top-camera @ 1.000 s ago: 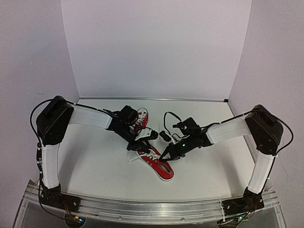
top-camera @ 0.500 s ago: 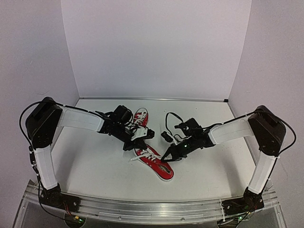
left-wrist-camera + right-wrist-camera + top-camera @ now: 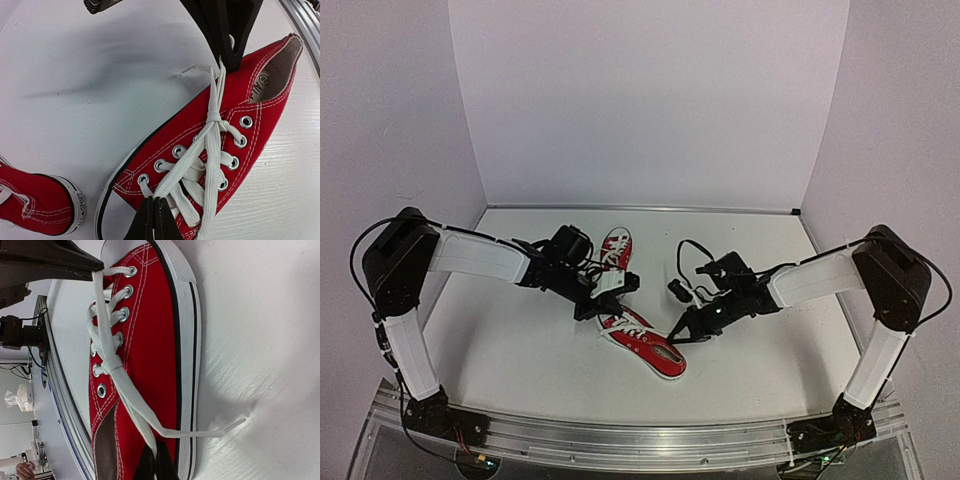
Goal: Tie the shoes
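Lying nearest – front shoe [image 3: 655,352]: slanted mid-table [image 3: 520,350], inner print "38".
Right gripper [image 3: 154,462]: fingers pressed together on a white lace [image 3: 107,355] by the heel opening.
Left gripper [image 3: 153,217]: pinching the lace's other end at the toe.
Rear shoe [image 3: 35,202]: just behind – heel strip reading "ALL SPORT".

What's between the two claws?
White lace, knotted once over the near shoe, stretched from left claw to right claw; clearest in left wrist view.
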